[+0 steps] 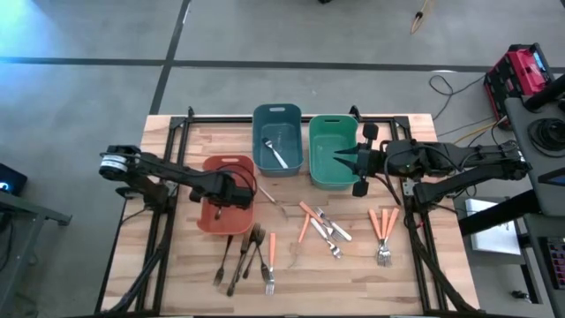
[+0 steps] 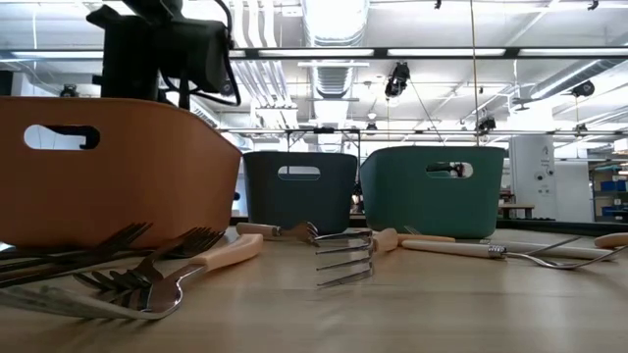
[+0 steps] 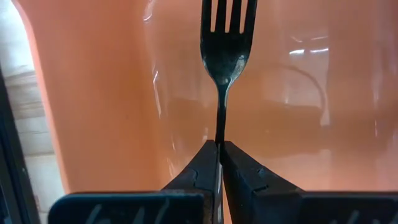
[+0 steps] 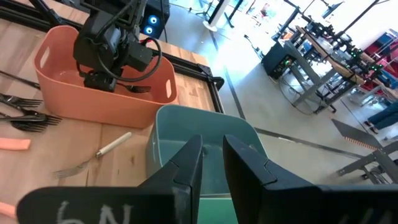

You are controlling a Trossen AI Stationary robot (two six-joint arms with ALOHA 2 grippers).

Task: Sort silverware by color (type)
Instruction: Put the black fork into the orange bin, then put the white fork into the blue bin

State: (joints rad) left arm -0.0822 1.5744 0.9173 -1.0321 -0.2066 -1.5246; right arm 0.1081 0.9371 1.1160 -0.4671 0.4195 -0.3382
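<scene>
Fork drop: left gripper (image 3: 219, 146) pinches dark bronze fork (image 3: 225, 46) by its handle over salmon bin (image 1: 214, 220); lower inside the walls, then let go. Right gripper (image 4: 211, 158) hovers part-open, empty, above green bin (image 1: 333, 174).

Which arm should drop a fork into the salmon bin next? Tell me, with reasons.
Left. The left gripper is shut on a dark fork over the salmon bin; the right gripper hangs over the green bin.

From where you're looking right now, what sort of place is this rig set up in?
Most likely a robotics lab or workshop, not a kitchen. The low view shows exposed ceiling ducts and strip lights overhead; the right wrist view shows a bare concrete floor with other work benches behind the wooden table.
</scene>
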